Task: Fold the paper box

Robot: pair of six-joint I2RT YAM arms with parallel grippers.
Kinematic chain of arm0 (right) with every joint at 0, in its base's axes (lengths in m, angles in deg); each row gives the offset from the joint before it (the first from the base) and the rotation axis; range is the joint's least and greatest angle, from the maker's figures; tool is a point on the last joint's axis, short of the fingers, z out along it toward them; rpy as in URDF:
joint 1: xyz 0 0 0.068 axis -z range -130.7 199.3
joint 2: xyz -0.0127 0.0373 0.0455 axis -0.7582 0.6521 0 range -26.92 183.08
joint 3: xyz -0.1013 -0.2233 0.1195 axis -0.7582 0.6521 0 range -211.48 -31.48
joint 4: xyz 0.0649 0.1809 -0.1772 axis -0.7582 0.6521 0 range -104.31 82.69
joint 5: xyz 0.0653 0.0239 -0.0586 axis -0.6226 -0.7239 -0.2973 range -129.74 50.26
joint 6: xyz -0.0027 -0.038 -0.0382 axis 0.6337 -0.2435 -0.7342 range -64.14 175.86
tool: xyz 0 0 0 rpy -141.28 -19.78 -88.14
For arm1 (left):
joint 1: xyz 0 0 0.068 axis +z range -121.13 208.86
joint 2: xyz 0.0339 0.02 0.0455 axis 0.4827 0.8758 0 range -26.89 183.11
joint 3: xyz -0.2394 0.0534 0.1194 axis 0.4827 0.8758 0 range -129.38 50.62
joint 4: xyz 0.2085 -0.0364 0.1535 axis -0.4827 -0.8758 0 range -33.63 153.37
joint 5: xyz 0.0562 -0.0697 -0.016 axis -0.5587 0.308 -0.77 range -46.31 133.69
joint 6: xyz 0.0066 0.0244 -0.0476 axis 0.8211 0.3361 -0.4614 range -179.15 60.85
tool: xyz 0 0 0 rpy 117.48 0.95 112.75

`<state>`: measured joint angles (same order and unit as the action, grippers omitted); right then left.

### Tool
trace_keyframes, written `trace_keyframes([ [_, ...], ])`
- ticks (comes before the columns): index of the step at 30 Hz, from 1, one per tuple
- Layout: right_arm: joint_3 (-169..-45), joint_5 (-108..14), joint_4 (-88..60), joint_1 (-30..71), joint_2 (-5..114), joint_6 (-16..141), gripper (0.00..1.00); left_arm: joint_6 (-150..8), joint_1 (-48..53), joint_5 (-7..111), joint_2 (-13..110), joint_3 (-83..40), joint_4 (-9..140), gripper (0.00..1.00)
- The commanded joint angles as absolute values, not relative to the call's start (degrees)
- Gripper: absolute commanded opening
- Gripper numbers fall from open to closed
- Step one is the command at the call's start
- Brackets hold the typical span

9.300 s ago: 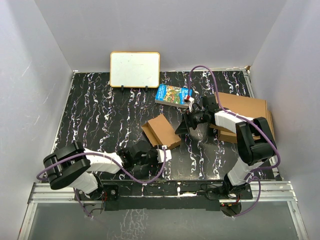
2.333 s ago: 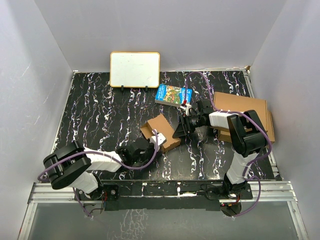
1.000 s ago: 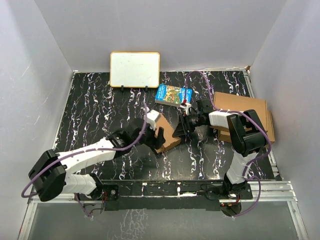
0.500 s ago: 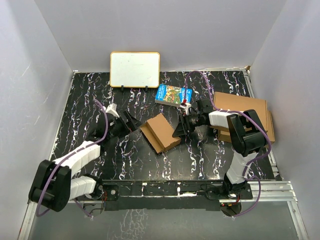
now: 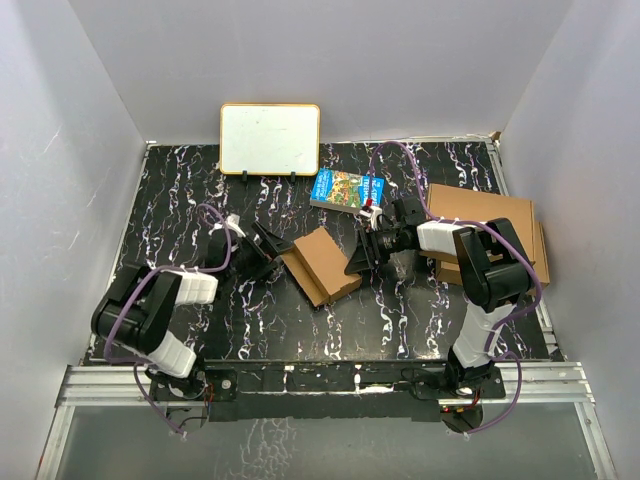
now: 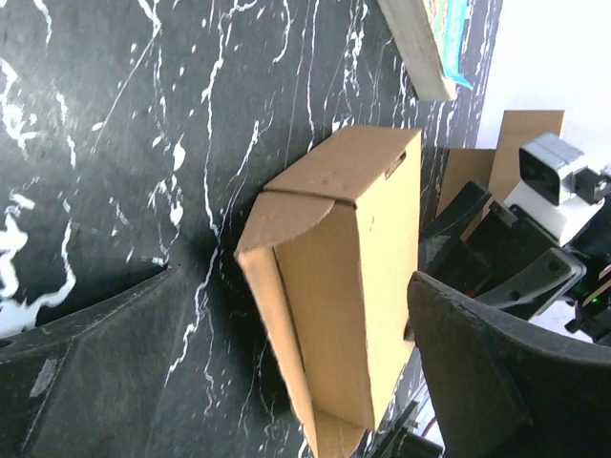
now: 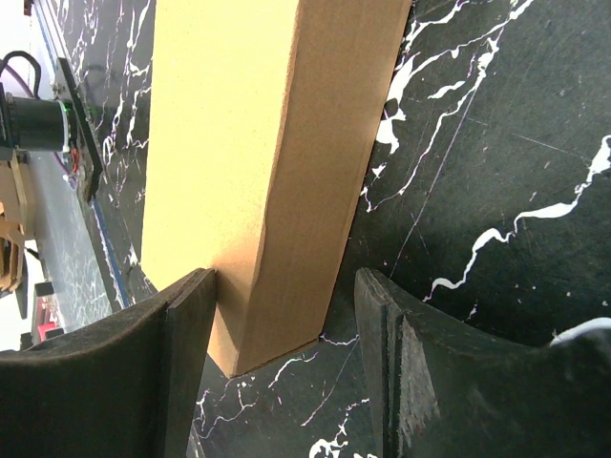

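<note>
The paper box [image 5: 322,265] is a small flat brown cardboard box lying on the black marbled table [image 5: 200,200], with a rounded tab at its near end [image 6: 286,215]. My left gripper [image 5: 274,250] is at the box's left end, wide open. In the left wrist view the box [image 6: 334,286] lies between the spread left gripper [image 6: 291,279] fingers without touching them. My right gripper [image 5: 359,257] straddles the box's right corner [image 7: 258,191]. In the right wrist view the right gripper [image 7: 286,281] is open: one finger [image 7: 186,353] rests against the top face and the other [image 7: 396,363] stands apart.
A colourful book [image 5: 347,190] lies behind the box. Two larger brown cardboard boxes [image 5: 490,215] are stacked at the right edge. A white board [image 5: 270,138] leans on the back wall. Grey walls enclose the table on three sides.
My left arm swung away from the box's near side to the left, opened its gripper wide, and now points at the box's left end. The right gripper has lowered and closed a little, and the box has stayed nearly put.
</note>
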<state>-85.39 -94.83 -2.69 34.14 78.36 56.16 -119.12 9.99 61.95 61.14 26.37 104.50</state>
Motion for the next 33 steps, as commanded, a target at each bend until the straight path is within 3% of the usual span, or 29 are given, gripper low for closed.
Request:
trace_keyframes([
  [1, -85.52, -86.75, -2.71, 33.49, 80.74, 52.36, 0.62, -120.32, 10.23, 63.76, 64.34, 23.48, 109.95, 0.97],
  [8, -85.59, -86.75, -2.62, 33.39, 80.84, 52.26, 0.62, -119.97, 10.23, 64.59, 67.99, 21.57, 110.78, 0.94],
  [33, -85.92, -86.14, -2.22, 32.87, 81.06, 51.83, 0.61, -114.86, 8.69, 64.3, 71.96, 16.06, 99.52, 0.62],
])
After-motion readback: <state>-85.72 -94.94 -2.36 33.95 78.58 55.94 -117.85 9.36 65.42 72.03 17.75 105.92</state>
